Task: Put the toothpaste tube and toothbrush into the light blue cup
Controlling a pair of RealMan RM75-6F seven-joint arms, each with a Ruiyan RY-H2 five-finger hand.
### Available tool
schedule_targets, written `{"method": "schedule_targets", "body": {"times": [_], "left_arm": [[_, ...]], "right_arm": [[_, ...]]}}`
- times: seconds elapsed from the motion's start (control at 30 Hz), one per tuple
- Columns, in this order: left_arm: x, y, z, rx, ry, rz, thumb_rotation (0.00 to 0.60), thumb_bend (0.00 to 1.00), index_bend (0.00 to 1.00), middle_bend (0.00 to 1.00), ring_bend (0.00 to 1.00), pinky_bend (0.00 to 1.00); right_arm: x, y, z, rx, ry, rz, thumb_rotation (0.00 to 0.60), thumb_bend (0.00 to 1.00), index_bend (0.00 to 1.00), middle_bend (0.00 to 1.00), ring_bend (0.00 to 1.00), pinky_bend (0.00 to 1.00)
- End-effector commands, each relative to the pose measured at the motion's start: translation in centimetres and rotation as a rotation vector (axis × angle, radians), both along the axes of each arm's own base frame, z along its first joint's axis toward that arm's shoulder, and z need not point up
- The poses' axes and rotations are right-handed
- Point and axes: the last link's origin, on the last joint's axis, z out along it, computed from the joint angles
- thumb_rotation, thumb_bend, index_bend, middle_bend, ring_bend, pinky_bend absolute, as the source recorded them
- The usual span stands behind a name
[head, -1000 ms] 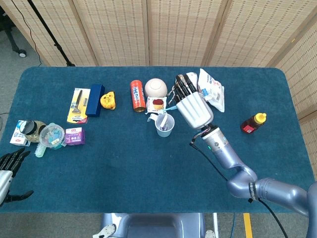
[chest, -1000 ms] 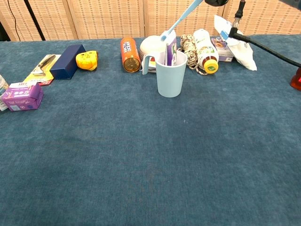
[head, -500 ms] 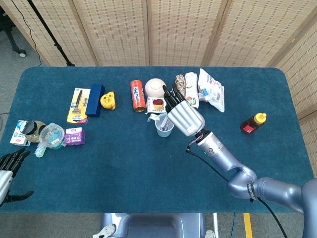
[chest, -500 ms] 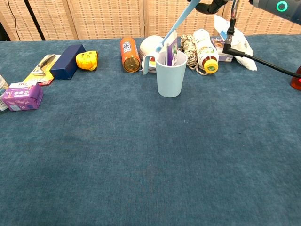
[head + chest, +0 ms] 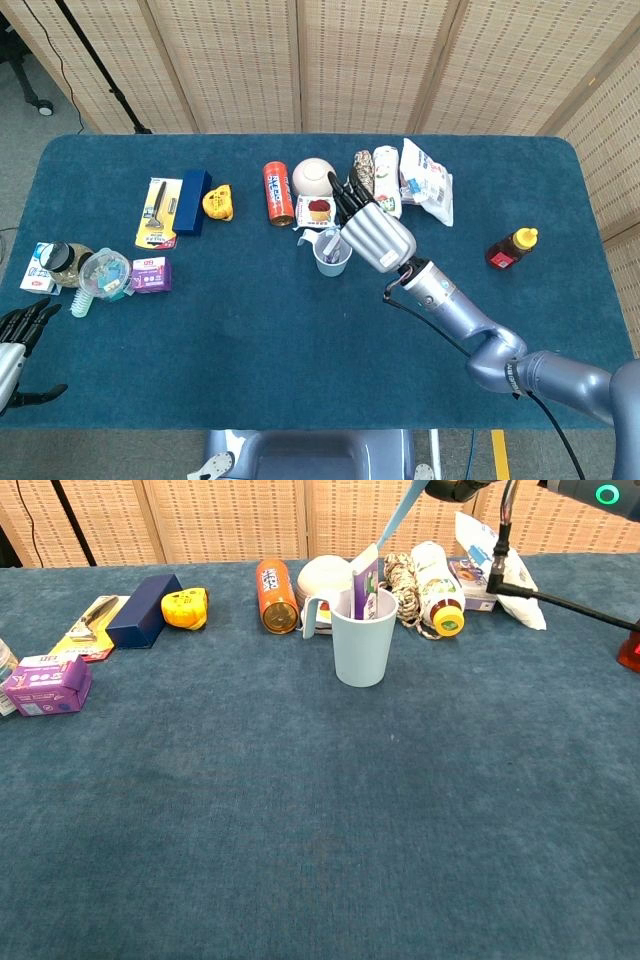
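Blue toothbrush handle (image 5: pixel 400 504) slants down from the top of the chest view toward the light blue cup (image 5: pixel 363 638); its head end drops behind the toothpaste tube (image 5: pixel 365 580), which already stands upright in the cup. I judge the brush head is at or inside the rim, angled so it can slide in beside the tube.

Right robot hand (image 5: pixel 372 230) sits directly above and just right of the cup in the head view, back of the hand toward the camera, fingers pointing away over the cup. It holds the toothbrush. The grip itself is not visible: the head view shows only the back of the hand, and the chest view crops the hand at the top edge.

Left robot hand (image 5: pixel 18 345) is far off from the cup, at the near-left bench corner, fingers apart, holding nothing.

Hard to make out: how deep the bristles are in the cup; the tube blocks that. Just beyond the right robot hand lie a white bowl (image 5: pixel 314 177), an orange can (image 5: pixel 277 193) and some packets, close enough to mind when lifting away.
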Motion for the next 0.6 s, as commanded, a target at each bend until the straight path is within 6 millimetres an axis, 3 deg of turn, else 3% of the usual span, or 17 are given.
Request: {"method": "schedule_targets", "body": {"times": [0.03,0.6], "left_arm": [[0.0,0.0,0.0,-0.001,0.001,-0.001,0.600,0.00,0.00,0.00,0.00,0.00],[0.0,-0.1,0.1,0.003,-0.004,-0.002,0.600,0.00,0.00,0.00,0.00,0.00]], "right_arm": [[0.0,0.1,-0.1,-0.005,0.023,0.019,0.600,0.39,0.66,0.27,0.04,0.17],[0.0,0.5,-1.4,0.006,0.113,0.058,0.600,0.39,0.64,0.27,0.04,0.18]]}}
